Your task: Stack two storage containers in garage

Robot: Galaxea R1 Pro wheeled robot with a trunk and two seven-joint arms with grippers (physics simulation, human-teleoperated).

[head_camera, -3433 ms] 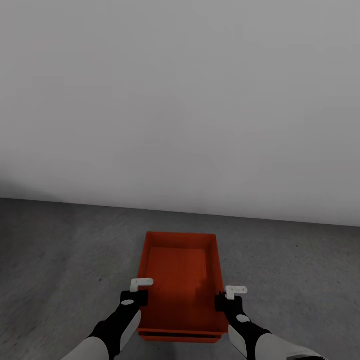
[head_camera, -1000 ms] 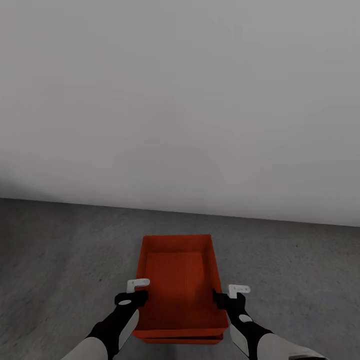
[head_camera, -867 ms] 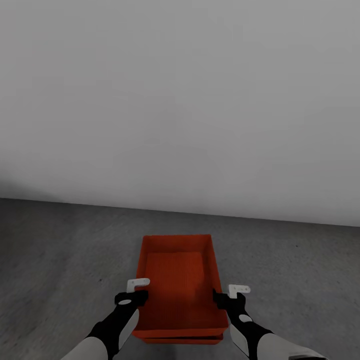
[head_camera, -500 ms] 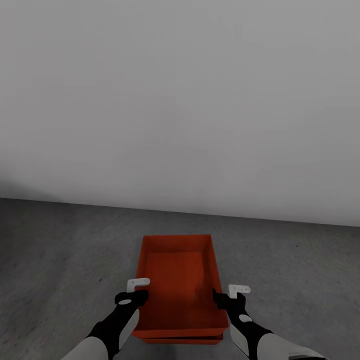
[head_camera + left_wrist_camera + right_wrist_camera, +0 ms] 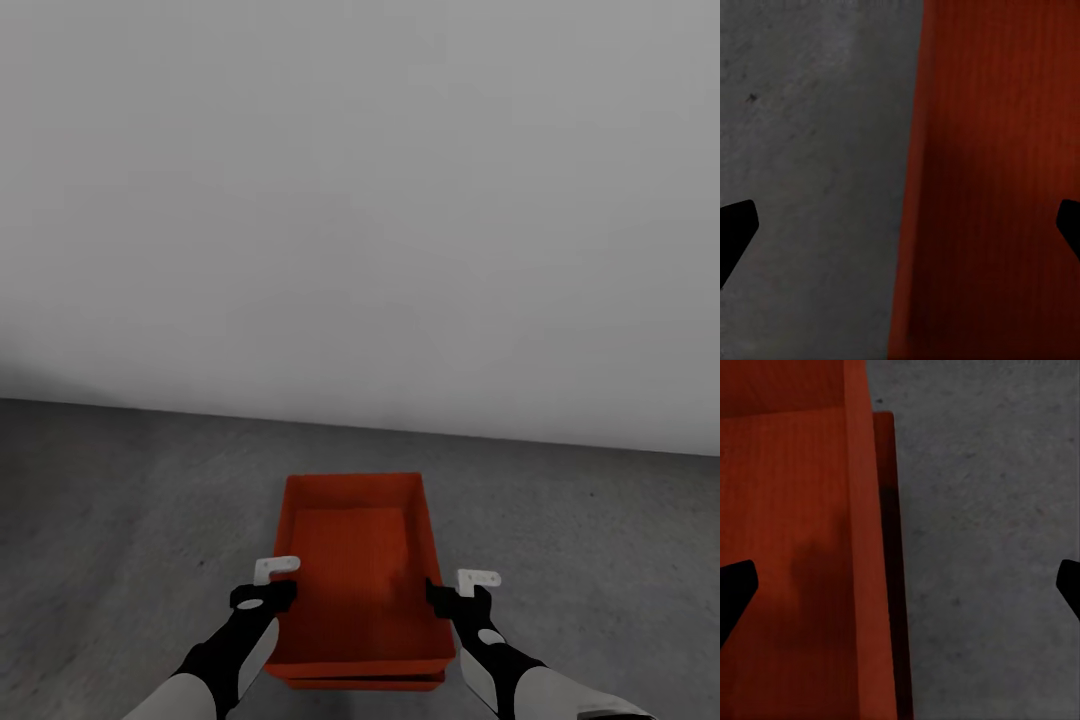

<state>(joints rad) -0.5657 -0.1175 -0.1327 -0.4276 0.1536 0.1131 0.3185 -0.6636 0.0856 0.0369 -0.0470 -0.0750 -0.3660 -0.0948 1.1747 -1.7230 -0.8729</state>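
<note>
Grippers spread wide: left gripper (image 5: 268,583) and right gripper (image 5: 462,590) each straddle a side wall of the upper container (image 5: 360,570), stacked on the lower container (image 5: 362,680) on the floor (image 5: 120,520).

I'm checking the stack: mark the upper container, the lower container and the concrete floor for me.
upper container (image 5: 355,570): head view, its ribbed inner bottom.
lower container (image 5: 360,682): head view, its near rim peeking out beneath.
concrete floor (image 5: 130,500): head view, bare patch left of the stack.
</note>
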